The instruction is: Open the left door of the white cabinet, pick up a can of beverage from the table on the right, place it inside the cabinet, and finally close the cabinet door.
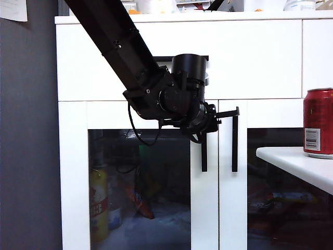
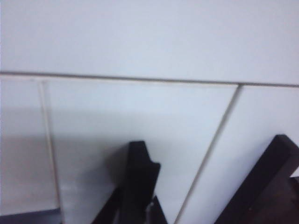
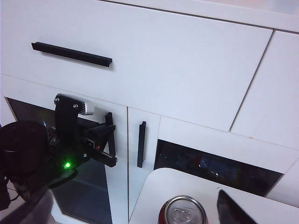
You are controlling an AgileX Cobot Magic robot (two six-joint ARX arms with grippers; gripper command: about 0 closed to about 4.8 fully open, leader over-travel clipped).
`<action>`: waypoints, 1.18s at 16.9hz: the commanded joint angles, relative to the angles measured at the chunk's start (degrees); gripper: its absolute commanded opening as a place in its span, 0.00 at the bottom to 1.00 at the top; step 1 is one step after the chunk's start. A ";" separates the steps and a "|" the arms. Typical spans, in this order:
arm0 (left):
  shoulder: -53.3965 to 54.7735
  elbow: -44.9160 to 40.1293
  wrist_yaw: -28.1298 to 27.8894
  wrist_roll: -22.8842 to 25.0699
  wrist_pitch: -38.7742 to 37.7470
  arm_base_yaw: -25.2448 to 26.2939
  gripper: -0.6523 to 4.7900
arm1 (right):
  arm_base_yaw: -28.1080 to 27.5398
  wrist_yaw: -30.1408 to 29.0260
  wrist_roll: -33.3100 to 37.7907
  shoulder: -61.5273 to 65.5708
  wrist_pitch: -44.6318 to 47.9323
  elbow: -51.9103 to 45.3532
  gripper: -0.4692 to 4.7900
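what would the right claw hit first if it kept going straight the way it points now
Probably the cabinet front: the can stands on the table below the path of the open right claw, with the cabinet behind. Depth is hard to judge.

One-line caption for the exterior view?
Left gripper at the left door's handle, cabinet closed; red can waits on the table.

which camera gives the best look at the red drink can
The exterior view: the can of beverage stands upright on the table, its side and barcode label showing, though the frame edge crops it. The right wrist view shows only its silver top. The left wrist view shows none of it.
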 commanded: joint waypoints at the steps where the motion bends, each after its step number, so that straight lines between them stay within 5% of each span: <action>1: -0.48 0.48 1.70 -1.92 4.09 -0.31 0.11 | 0.02 0.07 -0.15 -0.09 2.95 0.24 1.00; 10: -0.48 0.48 1.70 -1.92 4.09 -0.28 0.11 | 0.20 -0.20 0.15 -0.11 6.75 0.24 1.00; 16: -0.48 0.48 1.70 -1.92 4.09 -0.31 0.11 | 0.57 -12.70 3.10 1.62 -1.66 -1.14 1.00; 20: -0.48 0.46 1.62 -1.95 2.91 -0.35 0.11 | 0.55 -14.49 3.10 9.35 7.08 -4.42 1.00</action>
